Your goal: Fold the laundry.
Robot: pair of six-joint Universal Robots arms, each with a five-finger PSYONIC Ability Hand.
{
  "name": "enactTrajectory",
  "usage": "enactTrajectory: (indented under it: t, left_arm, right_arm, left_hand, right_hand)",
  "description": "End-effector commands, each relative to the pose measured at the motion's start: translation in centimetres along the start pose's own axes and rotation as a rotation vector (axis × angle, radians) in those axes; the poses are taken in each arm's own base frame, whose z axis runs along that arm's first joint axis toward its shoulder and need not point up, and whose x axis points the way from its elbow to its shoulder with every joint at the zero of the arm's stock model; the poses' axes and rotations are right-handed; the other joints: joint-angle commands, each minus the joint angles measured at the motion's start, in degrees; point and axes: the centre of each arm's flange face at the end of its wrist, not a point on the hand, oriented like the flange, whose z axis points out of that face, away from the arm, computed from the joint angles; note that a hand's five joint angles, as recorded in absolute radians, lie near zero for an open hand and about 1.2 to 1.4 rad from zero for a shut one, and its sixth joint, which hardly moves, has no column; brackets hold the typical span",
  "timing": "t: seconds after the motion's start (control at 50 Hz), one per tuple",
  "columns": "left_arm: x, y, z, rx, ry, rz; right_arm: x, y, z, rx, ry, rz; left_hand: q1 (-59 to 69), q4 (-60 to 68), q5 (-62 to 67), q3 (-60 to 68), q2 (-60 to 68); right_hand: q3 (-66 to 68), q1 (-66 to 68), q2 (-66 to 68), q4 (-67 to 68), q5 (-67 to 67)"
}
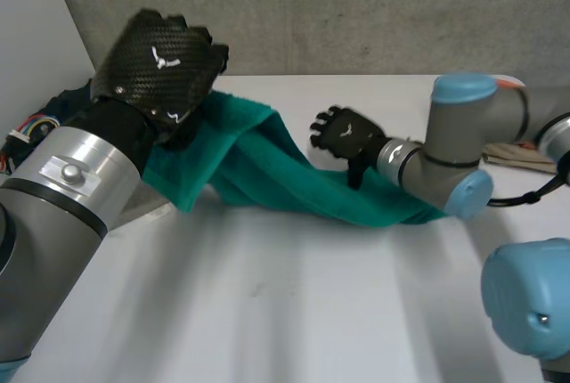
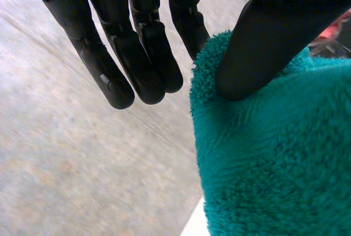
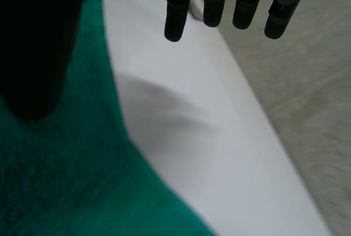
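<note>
A teal terry towel (image 1: 267, 178) lies rumpled in a long band across the far half of the white counter (image 1: 267, 303). Its left end rises to the left hand (image 1: 165, 62) and its right end reaches the right forearm. The left hand's fingers (image 2: 109, 71) are straight and apart from the thumb, which rests on the towel's fuzzy edge (no pinch). The right hand (image 1: 347, 134) is likewise relaxed, fingers straight, thumb over the cloth. A grey concrete wall (image 1: 356, 9) runs behind, and dark clothing (image 1: 53, 98) sits at the counter's far left corner.
</note>
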Motion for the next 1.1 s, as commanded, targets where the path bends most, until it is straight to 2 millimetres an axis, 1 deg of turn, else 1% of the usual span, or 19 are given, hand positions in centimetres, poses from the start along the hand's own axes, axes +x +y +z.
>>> enactTrajectory:
  t: [0.02, 0.06, 0.08, 0.14, 0.2, 0.22, 0.28, 0.3, 0.36, 0.4, 0.46, 0.52, 0.58, 0.6, 0.64, 0.76, 0.92, 1.06, 1.1]
  left_arm:
    - [-1.4, -0.4, 1.0, 0.081, -0.086, 0.017]
    - [-1.8, -0.4, 1.3, 0.092, -0.103, 0.013]
    - [-2.3, -0.4, 1.7, 0.1, -0.117, 0.019]
    - [-3.0, -0.3, 2.4, 0.115, -0.13, 0.027]
    - [-3.9, -0.5, 3.7, 0.144, -0.137, 0.038]
    - [-4.6, -0.8, 4.5, 0.16, -0.15, 0.043]
    - [-6.2, -1.2, 6.1, 0.188, -0.194, 0.046]
    - [-6.7, -1.4, 6.5, 0.195, -0.212, 0.044]
    - [-8.3, -1.9, 7.8, 0.218, -0.268, 0.018]
    - [-8.9, -2.1, 8.3, 0.228, -0.288, -0.002]
    - [-9.0, -2.0, 9.0, 0.216, -0.29, -0.051]
    - [-7.7, -1.4, 8.8, 0.173, -0.246, -0.087]
    - [-6.6, -1.6, 8.3, 0.16, -0.209, -0.108]
    - [-6.1, -2.3, 7.7, 0.17, -0.196, -0.116]
    - [-6.0, -3.0, 7.1, 0.188, -0.19, -0.12]
    - [-5.9, -5.1, 4.5, 0.231, -0.172, -0.126]
    - [-5.8, -6.1, 2.1, 0.265, -0.135, -0.115]
    - [-5.9, -6.2, 0.9, 0.269, -0.135, -0.11]
    - [-6.0, -6.0, 0.8, 0.265, -0.139, -0.109]
  right_arm:
    - [-1.8, -0.3, 0.6, 0.028, -0.046, 0.032]
    - [-0.8, -1.6, 0.6, 0.067, -0.015, 0.047]
    - [0.3, -3.1, 0.5, 0.108, 0.019, 0.091]
    - [2.1, -5.1, 0.1, 0.167, 0.068, 0.205]
    - [6.3, -8.2, -0.8, 0.294, 0.223, 0.297]
    - [9.1, -9.8, -1.7, 0.364, 0.36, 0.303]
    - [13.5, -11.4, -3.8, 0.436, 0.603, 0.314]
    - [15.8, -12.5, -5.7, 0.473, 0.73, 0.315]
    - [18.3, -14.2, -8.8, 0.513, 0.827, 0.291]
    - [18.5, -14.4, -9.8, 0.507, 0.811, 0.286]
    - [17.0, -14.2, -10.1, 0.475, 0.707, 0.293]
    - [13.9, -12.5, -9.1, 0.41, 0.541, 0.337]
    - [11.7, -11.2, -8.2, 0.361, 0.426, 0.375]
    - [10.3, -10.5, -7.6, 0.334, 0.361, 0.393]
    - [9.1, -9.4, -6.9, 0.302, 0.306, 0.415]
    - [5.4, -6.5, -4.0, 0.21, 0.109, 0.498]
    - [-0.6, -4.8, -0.6, 0.134, -0.116, 0.6]
    - [-5.4, -3.4, 1.6, 0.095, -0.167, 0.615]
    - [-6.0, -3.2, 1.9, 0.092, -0.163, 0.612]
  left_hand:
    - [13.28, 11.2, 13.95, 11.69, 11.45]
    - [13.28, 11.2, 13.95, 11.69, 11.45]
    - [13.28, 11.2, 13.95, 11.69, 11.45]
    - [13.28, 11.2, 13.95, 11.69, 11.45]
    - [13.28, 11.2, 13.95, 11.69, 11.45]
    - [13.28, 11.2, 13.95, 11.69, 11.45]
    - [13.28, 11.2, 13.95, 11.69, 11.45]
    - [13.28, 11.2, 13.95, 11.69, 11.45]
    - [13.28, 11.2, 13.95, 11.69, 11.45]
    - [13.28, 11.2, 13.95, 11.69, 11.45]
    - [13.28, 11.2, 13.95, 11.69, 11.45]
    - [13.28, 11.2, 13.95, 11.69, 11.45]
    - [13.28, 11.2, 13.95, 11.69, 11.45]
    - [13.28, 11.2, 13.95, 11.69, 11.45]
    - [13.28, 11.2, 13.95, 11.69, 11.45]
    - [13.28, 11.2, 13.95, 11.69, 11.45]
    - [13.28, 11.2, 13.95, 11.69, 11.45]
    - [13.28, 11.2, 13.95, 11.69, 11.45]
    - [13.28, 11.2, 13.95, 11.69, 11.45]
  right_hand:
    - [25.17, 10.77, 25.25, 24.89, 24.68]
    - [48.05, 33.65, 48.13, 47.78, 47.57]
    - [67.84, 53.44, 67.92, 67.56, 67.36]
    - [68.04, 53.64, 68.12, 67.76, 67.56]
    - [68.04, 53.64, 68.12, 67.76, 67.56]
    - [68.04, 53.64, 68.12, 67.76, 67.56]
    - [68.04, 53.64, 68.12, 67.76, 67.56]
    - [68.04, 53.64, 68.12, 67.76, 67.56]
    - [68.04, 53.64, 68.12, 67.76, 67.56]
    - [68.04, 53.64, 68.12, 67.76, 67.56]
    - [68.04, 53.64, 68.12, 67.76, 67.56]
    - [68.04, 53.64, 68.12, 67.76, 67.56]
    - [45.56, 31.16, 45.64, 45.29, 45.08]
    - [23.33, 8.93, 23.41, 23.05, 22.85]
    - [4.18, -10.22, 4.26, 3.9, 3.69]
    - [1.07, -13.33, 1.15, 0.8, 0.59]
    - [2.24, -12.16, 2.32, 1.96, 1.76]
    - [13.65, -0.76, 13.72, 13.37, 13.16]
    - [15.86, 1.46, 15.94, 15.59, 15.38]
